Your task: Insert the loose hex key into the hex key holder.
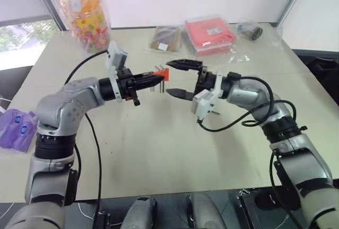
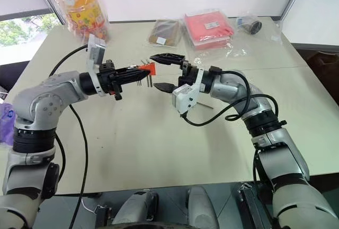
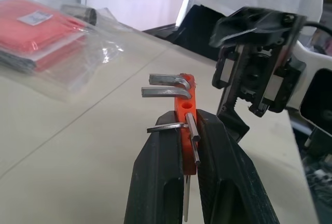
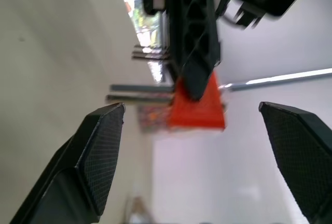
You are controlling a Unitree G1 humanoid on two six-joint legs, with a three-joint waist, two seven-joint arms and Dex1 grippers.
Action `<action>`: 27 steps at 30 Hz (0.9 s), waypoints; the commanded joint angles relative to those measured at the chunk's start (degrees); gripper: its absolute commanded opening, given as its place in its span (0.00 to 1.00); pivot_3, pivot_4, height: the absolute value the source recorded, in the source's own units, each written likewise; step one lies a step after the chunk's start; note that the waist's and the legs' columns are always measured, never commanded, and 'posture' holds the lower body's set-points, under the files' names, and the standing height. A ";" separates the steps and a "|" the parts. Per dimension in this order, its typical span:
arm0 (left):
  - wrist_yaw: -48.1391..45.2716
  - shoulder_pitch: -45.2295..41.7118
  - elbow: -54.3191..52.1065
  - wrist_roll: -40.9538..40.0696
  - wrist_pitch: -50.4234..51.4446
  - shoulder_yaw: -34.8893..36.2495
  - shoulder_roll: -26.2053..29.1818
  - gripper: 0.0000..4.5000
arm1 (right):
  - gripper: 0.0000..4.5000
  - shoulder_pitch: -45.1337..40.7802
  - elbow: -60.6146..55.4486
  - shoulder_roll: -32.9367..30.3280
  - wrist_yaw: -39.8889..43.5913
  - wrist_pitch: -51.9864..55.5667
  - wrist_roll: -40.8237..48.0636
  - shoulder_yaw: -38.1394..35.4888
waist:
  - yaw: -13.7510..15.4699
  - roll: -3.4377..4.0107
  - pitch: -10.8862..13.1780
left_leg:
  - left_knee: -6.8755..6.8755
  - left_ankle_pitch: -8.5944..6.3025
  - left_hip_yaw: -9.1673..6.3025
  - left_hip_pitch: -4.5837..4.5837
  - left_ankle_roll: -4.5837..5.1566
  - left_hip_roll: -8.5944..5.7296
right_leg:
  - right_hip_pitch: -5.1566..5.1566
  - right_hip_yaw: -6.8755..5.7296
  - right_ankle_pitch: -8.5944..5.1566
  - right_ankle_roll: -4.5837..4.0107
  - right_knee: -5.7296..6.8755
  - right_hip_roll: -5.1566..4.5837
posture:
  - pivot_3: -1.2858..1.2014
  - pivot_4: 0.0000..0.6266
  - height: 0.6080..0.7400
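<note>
My left gripper (image 1: 154,77) is shut on the hex key holder (image 1: 162,73), a small orange-red block with several short dark keys sticking out, held in the air above the table. In the left wrist view the holder (image 3: 185,105) sits clamped between both fingers. My right gripper (image 1: 169,78) faces it from the right, open wide, one finger above and one below the holder's end, touching nothing. A thin dark rod (image 2: 205,103) lies on the table under my right wrist; it looks like the loose hex key.
At the back of the beige table (image 1: 159,149) lie an orange snack bag (image 1: 85,14), a brown packet (image 1: 165,38), a red packet (image 1: 209,32) and a bagged roll (image 1: 251,30). A purple packet (image 1: 16,128) sits off the left edge. Black cables hang from both arms.
</note>
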 commanded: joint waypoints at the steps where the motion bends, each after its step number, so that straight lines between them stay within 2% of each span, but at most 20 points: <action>1: 1.46 0.98 -3.00 1.92 -3.42 1.32 0.13 0.00 | 0.98 0.78 -3.29 -1.60 10.24 16.85 11.05 -2.62 | 0.02 0.00 0.00 | 0.01 0.00 0.00 0.00 0.00 0.00 | 0.01 0.00 0.00 0.00 0.00 -0.02 | 0.52 0.24 1.00; 3: 2.43 2.20 -4.11 2.89 -4.70 1.60 0.12 0.00 | 0.98 1.01 -4.92 -2.35 15.34 31.11 15.68 -4.06 | 0.06 0.00 0.00 | 0.02 0.00 -0.02 -0.01 0.01 0.01 | 0.01 0.01 0.00 0.00 -0.01 -0.05 | 0.52 0.24 1.00; 6: 3.69 3.92 -5.73 3.22 -5.65 2.21 -0.05 0.00 | 0.98 0.35 -4.47 -4.11 21.85 46.00 18.12 -4.24 | 0.21 0.00 0.00 | 0.02 0.00 -0.05 -0.02 0.01 0.01 | 0.01 0.02 0.00 0.00 -0.02 -0.08 | 0.52 0.24 1.00; 12: 5.35 5.93 -7.68 3.12 -6.09 2.57 0.02 0.00 | 0.98 -1.78 2.53 -4.31 24.30 60.75 14.26 -1.86 | 0.28 0.00 0.00 | 0.01 -0.01 -0.03 -0.03 0.02 0.00 | 0.00 0.03 0.00 0.00 -0.05 -0.10 | 0.52 0.24 1.00; 16: 6.23 6.60 -8.67 2.96 -5.89 2.81 0.11 0.00 | 0.98 -2.95 7.26 -3.25 24.37 62.99 11.96 -0.84 | 0.27 0.00 0.00 | 0.00 -0.01 -0.03 -0.04 0.02 0.00 | 0.00 0.02 0.00 0.00 -0.06 -0.11 | 0.52 0.24 1.00; 25: 7.47 7.71 -10.25 3.04 -5.59 3.18 0.54 0.00 | 0.98 -3.49 16.00 -1.91 24.77 59.55 8.45 0.59 | 0.28 -0.01 0.00 | 0.02 -0.01 -0.02 -0.05 0.02 -0.01 | 0.00 0.01 0.00 0.00 -0.06 -0.12 | 0.52 0.24 1.00; 27: 7.61 7.84 -10.46 3.14 -5.67 3.09 0.68 0.00 | 0.87 -3.20 16.44 -1.81 24.92 58.86 8.01 0.75 | 0.24 -0.01 -0.01 | 0.03 -0.01 -0.02 -0.05 0.02 -0.01 | 0.00 0.01 0.00 0.00 -0.06 -0.11 | 0.52 0.24 1.00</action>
